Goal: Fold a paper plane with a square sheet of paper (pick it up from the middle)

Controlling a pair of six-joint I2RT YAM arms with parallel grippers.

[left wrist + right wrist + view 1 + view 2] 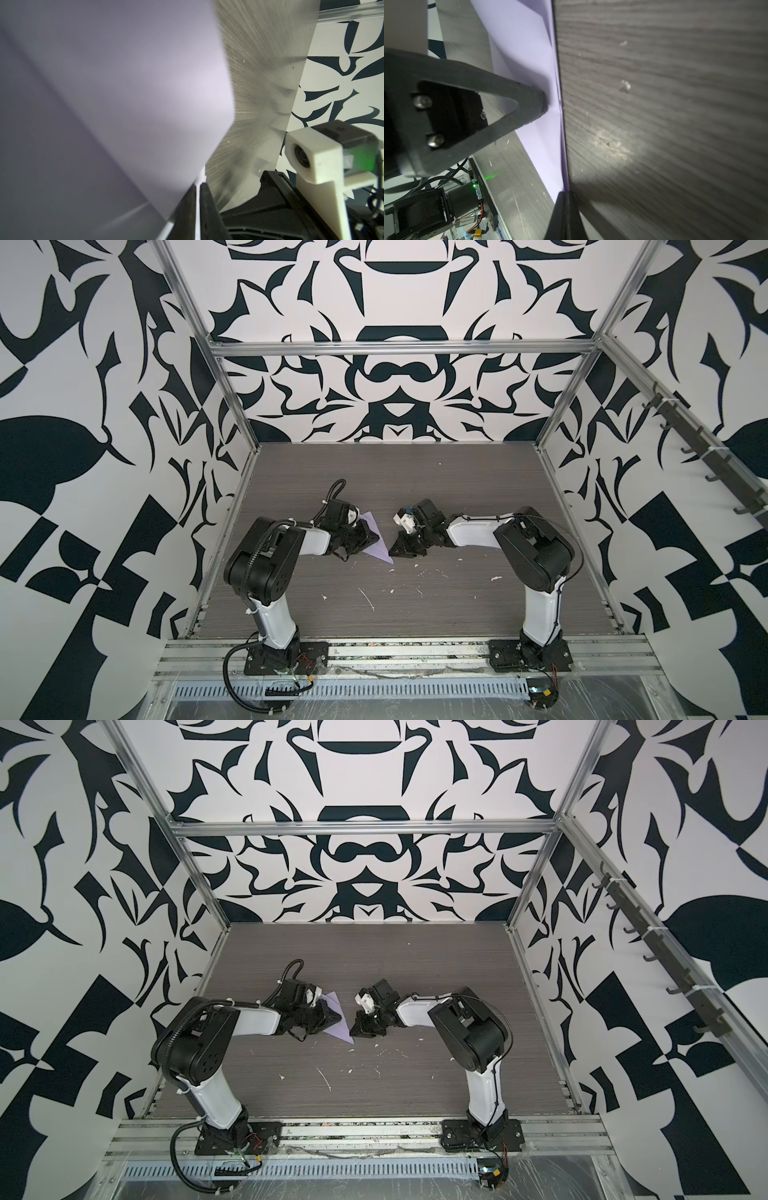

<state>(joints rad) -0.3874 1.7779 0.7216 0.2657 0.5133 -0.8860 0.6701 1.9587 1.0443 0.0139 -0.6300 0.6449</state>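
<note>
the left hand (375, 537) is clamping the paper plane (380, 552), which is resting at mid tabletop (415, 489); the right hand (394, 552) is pinching closed on its sharp nose.

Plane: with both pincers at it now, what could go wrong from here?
1. The left pincer clamps the plane while the right pincer is shut at its nose edge; pulling apart could tear it or open a crease.
2. Whether the right pincer actually has paper is unclear; the nose may slip free.
</note>
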